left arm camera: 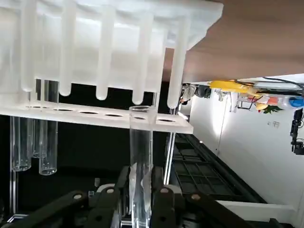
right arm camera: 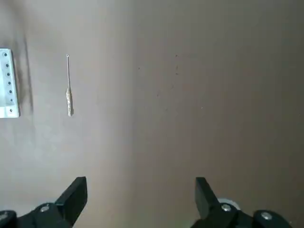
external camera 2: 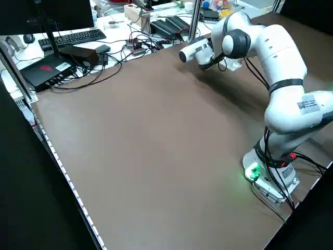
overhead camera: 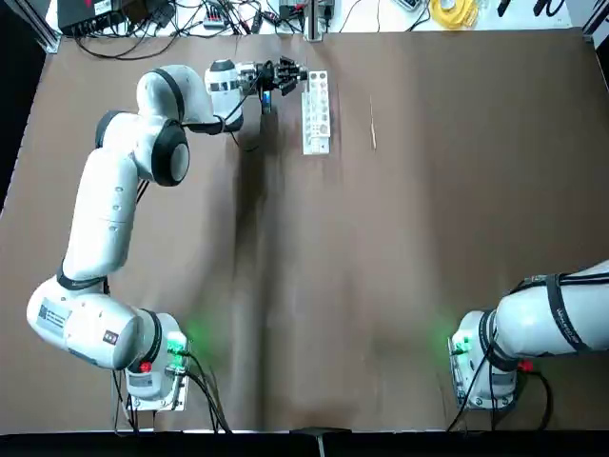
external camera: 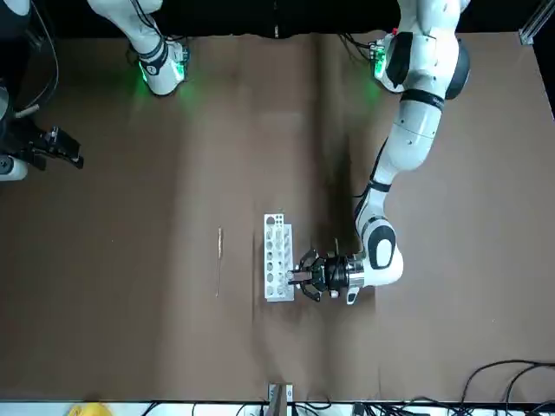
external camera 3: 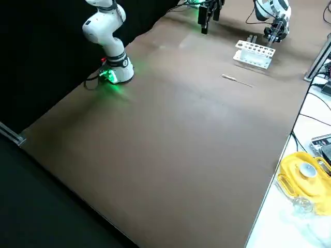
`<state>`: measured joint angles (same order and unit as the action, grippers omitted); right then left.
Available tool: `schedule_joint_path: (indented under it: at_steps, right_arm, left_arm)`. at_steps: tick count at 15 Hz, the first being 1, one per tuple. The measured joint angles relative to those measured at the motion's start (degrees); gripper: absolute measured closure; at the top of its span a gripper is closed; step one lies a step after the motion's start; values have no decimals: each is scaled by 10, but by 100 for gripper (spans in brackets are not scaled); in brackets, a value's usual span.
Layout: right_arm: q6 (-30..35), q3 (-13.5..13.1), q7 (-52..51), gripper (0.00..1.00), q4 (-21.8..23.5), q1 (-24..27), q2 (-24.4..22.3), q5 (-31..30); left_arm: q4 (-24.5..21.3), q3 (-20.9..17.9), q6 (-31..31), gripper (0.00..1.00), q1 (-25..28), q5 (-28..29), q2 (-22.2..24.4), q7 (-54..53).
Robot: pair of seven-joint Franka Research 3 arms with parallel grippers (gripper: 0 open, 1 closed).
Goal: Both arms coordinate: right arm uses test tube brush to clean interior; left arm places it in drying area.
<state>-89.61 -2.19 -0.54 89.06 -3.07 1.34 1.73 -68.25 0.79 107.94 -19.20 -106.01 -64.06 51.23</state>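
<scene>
Left jaws clamp glass tube [left arm camera: 141, 156], mouth toward rack [overhead camera: 316, 111].

A white plastic oblong rack [overhead camera: 316, 111] and a pale tan wire-thin brush [overhead camera: 372, 127] sit on the plain brown counter [overhead camera: 381, 286] (unpatterned); the white-and-grey arm's base [overhead camera: 174, 345] glows green, its tool [external camera: 303, 279] black.

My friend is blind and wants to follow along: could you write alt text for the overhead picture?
Seen from above, the left arm reaches across a brown table, its gripper right beside a small white test tube rack. A thin test tube brush lies flat on the rack's other side, untouched. Only the right arm's base and lower part show, at the near right corner.
</scene>
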Motion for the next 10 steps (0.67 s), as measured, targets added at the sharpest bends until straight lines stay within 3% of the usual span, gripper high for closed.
schedule_joint_path:
  at_steps: [10]
  right_arm:
    - [-12,0,0,0,0,0,0,0]
  left_arm:
    - [9,-2,4,77,1,0,0,-4]
